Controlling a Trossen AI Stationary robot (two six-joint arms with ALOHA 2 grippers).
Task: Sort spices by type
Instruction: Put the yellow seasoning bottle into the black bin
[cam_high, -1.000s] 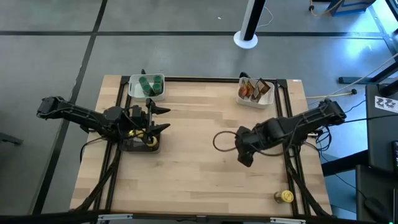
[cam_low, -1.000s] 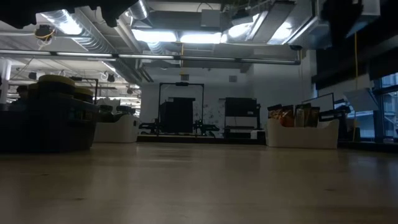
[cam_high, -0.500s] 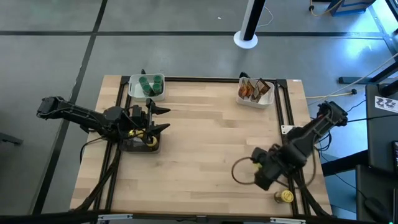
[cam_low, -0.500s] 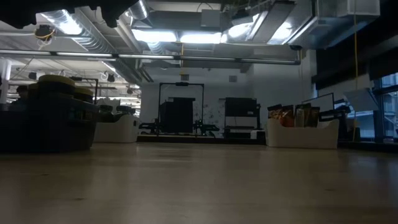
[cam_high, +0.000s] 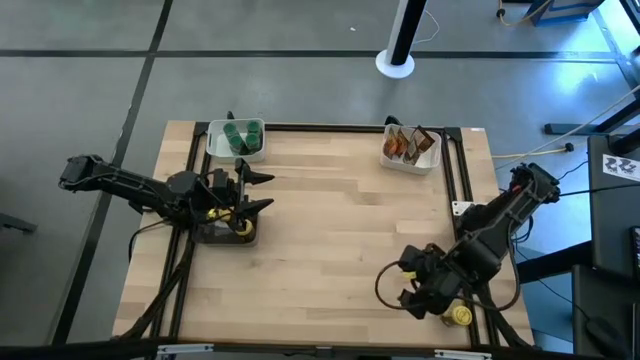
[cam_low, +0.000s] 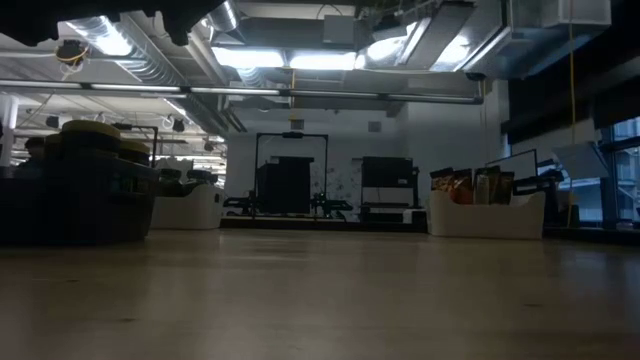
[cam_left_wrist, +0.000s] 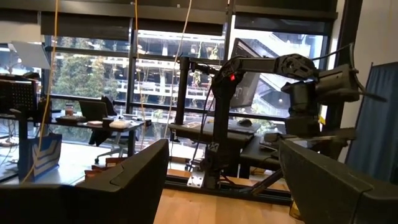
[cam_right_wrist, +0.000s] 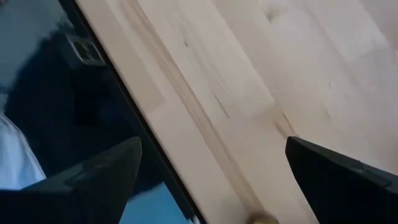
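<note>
high view: straight down from above, takes in the whole table (cam_high: 330, 220) and both arms.
low view: at tabletop height, level across the table into the room; shares the far white trays (cam_low: 487, 215) with the high view.
left wrist view: level, toward windows and the right arm (cam_left_wrist: 292, 68).
right wrist view: close, angled down at the table's near edge (cam_right_wrist: 186, 118).

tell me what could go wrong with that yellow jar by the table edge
1. The yellow jar stands close to the table corner, so a nudge from the open right gripper beside it could push it off.
2. That gripper is still high but angled, so if it comes down it may clip the lid and tip the jar.
</note>
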